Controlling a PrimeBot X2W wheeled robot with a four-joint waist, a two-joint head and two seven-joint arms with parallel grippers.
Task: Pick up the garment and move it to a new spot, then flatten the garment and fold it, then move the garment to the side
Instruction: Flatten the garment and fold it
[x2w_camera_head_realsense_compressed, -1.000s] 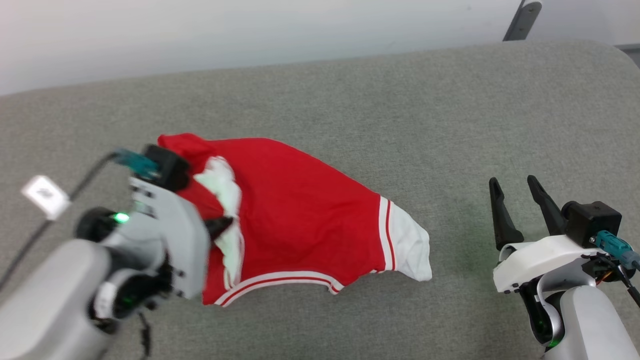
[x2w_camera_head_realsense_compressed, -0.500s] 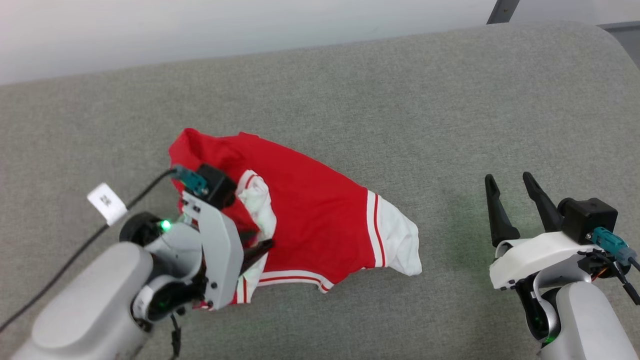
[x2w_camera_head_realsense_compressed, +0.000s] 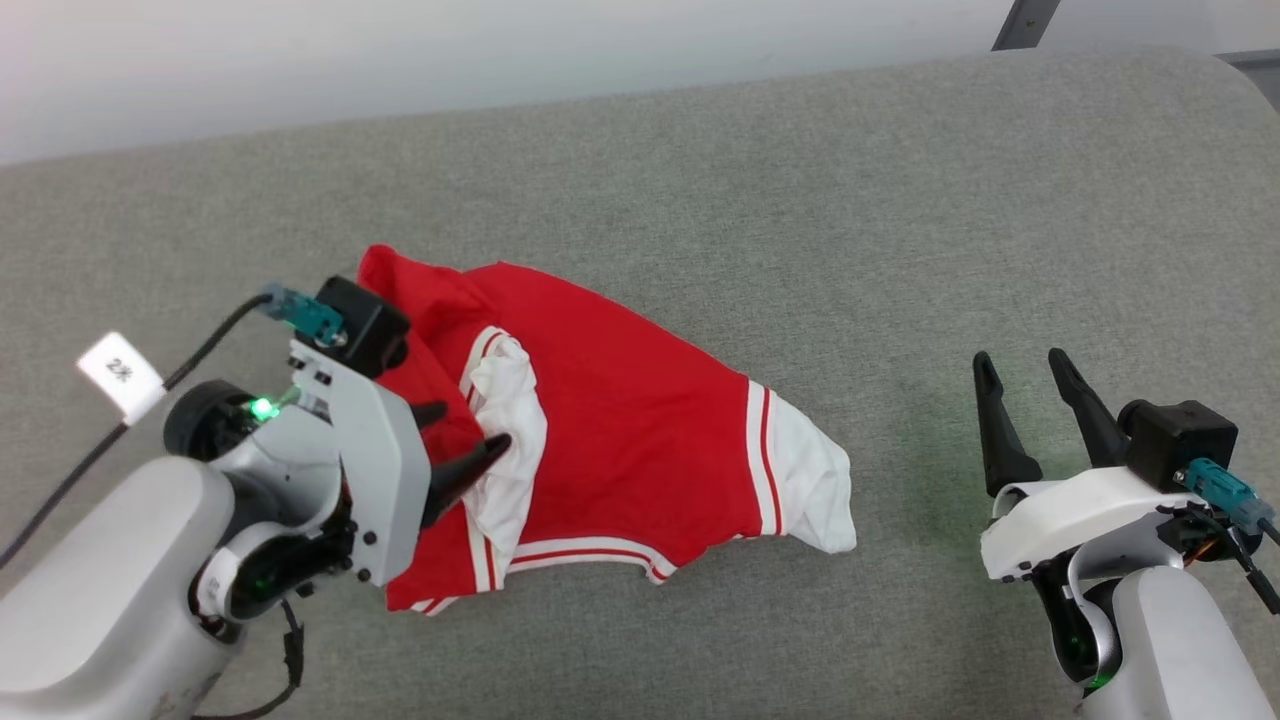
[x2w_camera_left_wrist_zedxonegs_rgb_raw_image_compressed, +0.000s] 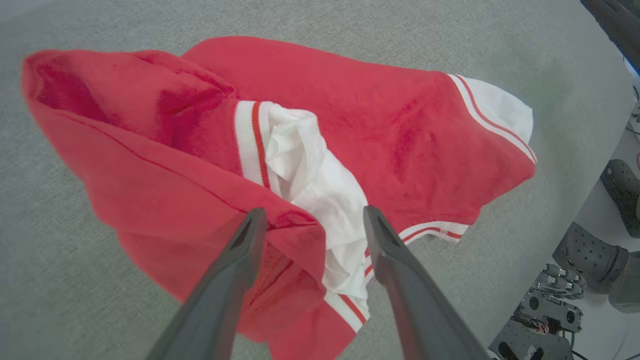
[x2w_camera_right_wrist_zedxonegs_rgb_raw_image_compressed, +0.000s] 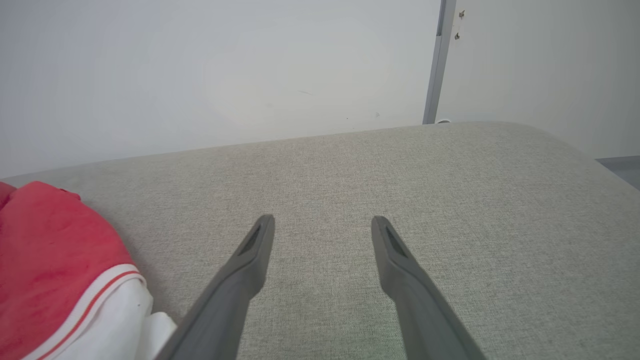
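The garment (x2w_camera_head_realsense_compressed: 620, 420), bright red with white bands and white lining, lies crumpled on the grey cushioned surface (x2w_camera_head_realsense_compressed: 800, 200). White lining (x2w_camera_head_realsense_compressed: 505, 420) bunches out near its left part, and a white hem points right. My left gripper (x2w_camera_head_realsense_compressed: 465, 428) hovers open over the garment's left part, nothing pinched between its fingers; the left wrist view shows the garment (x2w_camera_left_wrist_zedxonegs_rgb_raw_image_compressed: 325, 100) under the open left gripper (x2w_camera_left_wrist_zedxonegs_rgb_raw_image_compressed: 311, 216). To the right of the garment, my right gripper (x2w_camera_head_realsense_compressed: 1022, 365) stands open over bare cushion. The right wrist view has the garment (x2w_camera_right_wrist_zedxonegs_rgb_raw_image_compressed: 55, 260) at lower left, apart from the right gripper (x2w_camera_right_wrist_zedxonegs_rgb_raw_image_compressed: 322, 222).
A pale wall (x2w_camera_head_realsense_compressed: 500, 50) runs behind the cushion's far edge. A cable with a white tag (x2w_camera_head_realsense_compressed: 120, 372) trails from my left arm. In the left wrist view, dark shoes (x2w_camera_left_wrist_zedxonegs_rgb_raw_image_compressed: 600, 260) and floor show beyond the cushion's edge at the right.
My left gripper has opened and let go of the garment, which now lies slack on the cushion. The head camera shifted slightly. The right arm stayed put.
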